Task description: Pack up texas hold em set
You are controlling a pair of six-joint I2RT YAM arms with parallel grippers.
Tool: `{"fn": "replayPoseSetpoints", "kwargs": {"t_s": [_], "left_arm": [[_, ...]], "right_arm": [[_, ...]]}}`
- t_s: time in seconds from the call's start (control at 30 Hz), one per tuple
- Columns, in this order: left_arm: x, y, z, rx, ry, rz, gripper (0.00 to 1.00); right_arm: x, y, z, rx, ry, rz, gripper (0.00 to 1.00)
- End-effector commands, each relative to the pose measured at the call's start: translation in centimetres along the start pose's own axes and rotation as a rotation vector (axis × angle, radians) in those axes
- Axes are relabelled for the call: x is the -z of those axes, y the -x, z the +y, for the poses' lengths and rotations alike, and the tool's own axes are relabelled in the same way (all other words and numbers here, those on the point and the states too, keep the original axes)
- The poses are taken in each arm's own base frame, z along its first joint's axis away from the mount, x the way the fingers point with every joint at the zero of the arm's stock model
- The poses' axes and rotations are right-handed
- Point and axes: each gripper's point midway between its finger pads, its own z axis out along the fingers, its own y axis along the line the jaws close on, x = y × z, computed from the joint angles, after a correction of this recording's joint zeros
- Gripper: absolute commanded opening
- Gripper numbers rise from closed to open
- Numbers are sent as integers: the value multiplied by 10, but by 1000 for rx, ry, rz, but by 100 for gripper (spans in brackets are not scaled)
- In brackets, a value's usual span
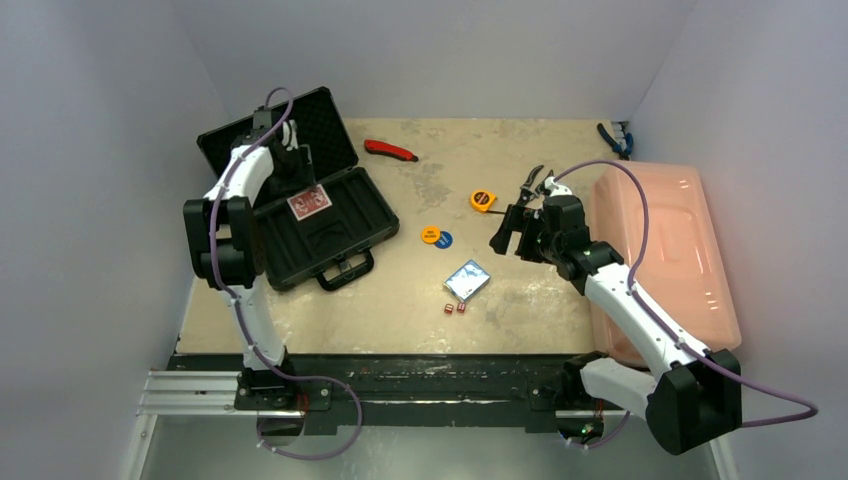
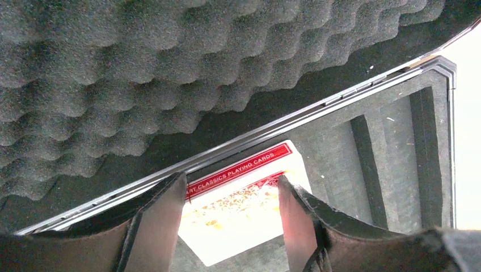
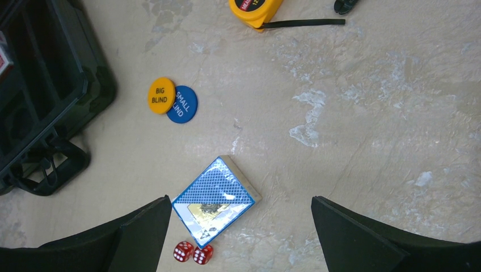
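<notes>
The left gripper (image 2: 231, 226) stood half open astride the red boxed card deck (image 2: 238, 198) lying in the black hard briefcase (image 2: 397, 141); it should rise straight. The right gripper (image 3: 239, 215) gaped wide.

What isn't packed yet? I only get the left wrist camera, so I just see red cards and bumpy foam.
Observer: A blue card deck lies out on the table, right of the case.
Operator: Any dice?
Observer: Two red dice sit just beside that deck's corner.
Operator: And chips?
Observer: An orange Big Blind disc overlaps a blue Small Blind disc, also outside the case.
</notes>
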Motion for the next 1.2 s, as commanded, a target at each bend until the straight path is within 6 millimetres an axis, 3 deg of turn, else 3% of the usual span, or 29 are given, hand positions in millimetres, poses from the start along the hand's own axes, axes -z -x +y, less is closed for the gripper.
{"fn": "replayPoseSetpoints", "kwargs": {"t_s": [0.0,0.53,0.97,1.17], "left_arm": [[4,4,-7,-3,-70,17,60],[9,-27,-21,-65,-166,124,54],[-1,-50,5,-147,68,207,58],[-6,-52,19,-175,157,212,58]], "right_arm": [[2,10,1,20,-4,-39,99],[4,10,4,20,13,-41,99],[7,12,6,21,25,-49,99],[8,12,7,20,27,-53,99]]}}
